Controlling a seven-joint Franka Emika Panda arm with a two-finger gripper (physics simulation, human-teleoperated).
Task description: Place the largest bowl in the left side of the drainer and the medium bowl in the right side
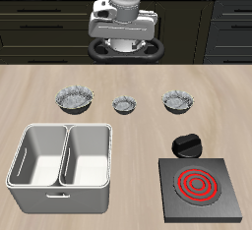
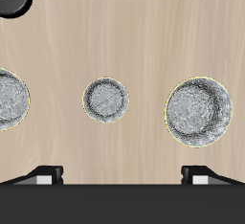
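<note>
Wooden table (image 1: 126, 136), drainer (image 1: 61, 155) exterior-only

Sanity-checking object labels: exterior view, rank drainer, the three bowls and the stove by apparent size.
1. drainer
2. stove
3. largest bowl
4. medium bowl
5. tiny bowl

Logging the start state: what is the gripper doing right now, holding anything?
Gripper: open and holding nothing, up above the row of three bowls.
</note>
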